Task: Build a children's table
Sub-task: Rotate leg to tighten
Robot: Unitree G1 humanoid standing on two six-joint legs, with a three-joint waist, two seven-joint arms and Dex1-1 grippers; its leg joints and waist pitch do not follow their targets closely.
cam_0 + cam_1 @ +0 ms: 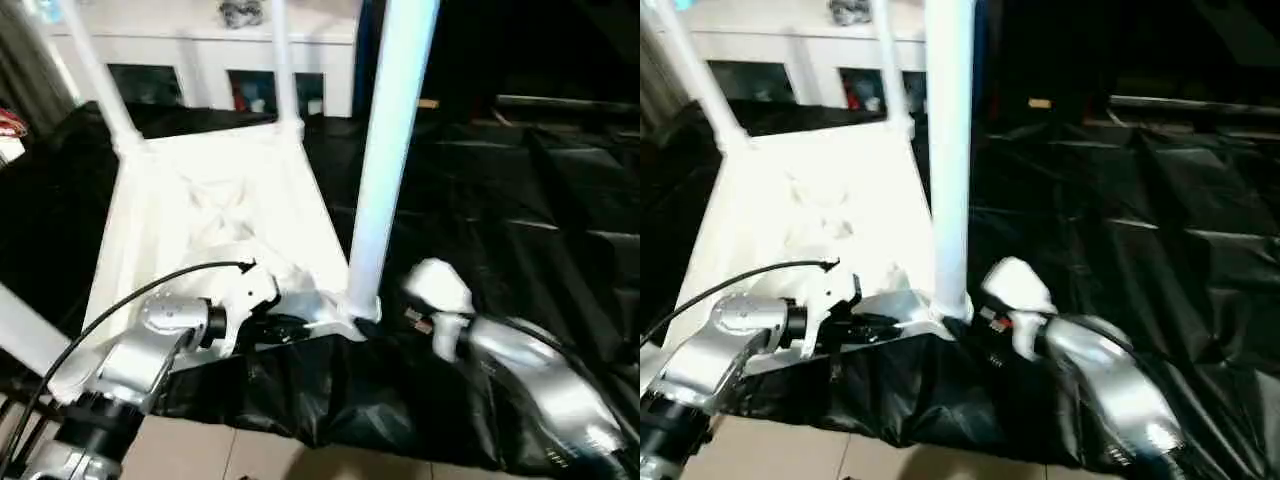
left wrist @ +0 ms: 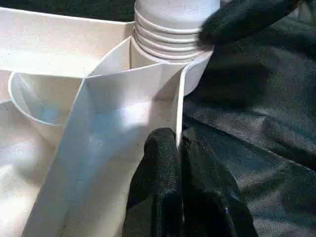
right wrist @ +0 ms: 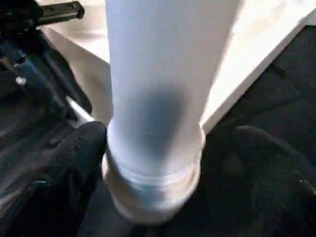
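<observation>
The children's table top (image 1: 230, 200) lies upside down on a black sheet, ribbed side up. Two white legs (image 1: 95, 70) (image 1: 282, 60) stand in its far corner sockets. A third leg (image 1: 385, 150) stands upright in the near right socket (image 2: 195, 74). My left gripper (image 2: 178, 140) is shut on the thin white rim wall of the top just beside that socket. My right gripper (image 3: 168, 153) is open at the leg's base (image 3: 153, 163), with one black finger (image 3: 74, 163) against one side and the other finger (image 3: 266, 168) a little apart on the other side.
A white cabinet with glass doors (image 1: 200, 70) stands behind the table. The black sheet (image 1: 500, 200) spreads wide to the right. Tiled floor (image 1: 250, 455) shows at the near edge. A black cable (image 1: 130, 295) arcs over my left forearm. A white tube (image 1: 20, 335) crosses the left edge.
</observation>
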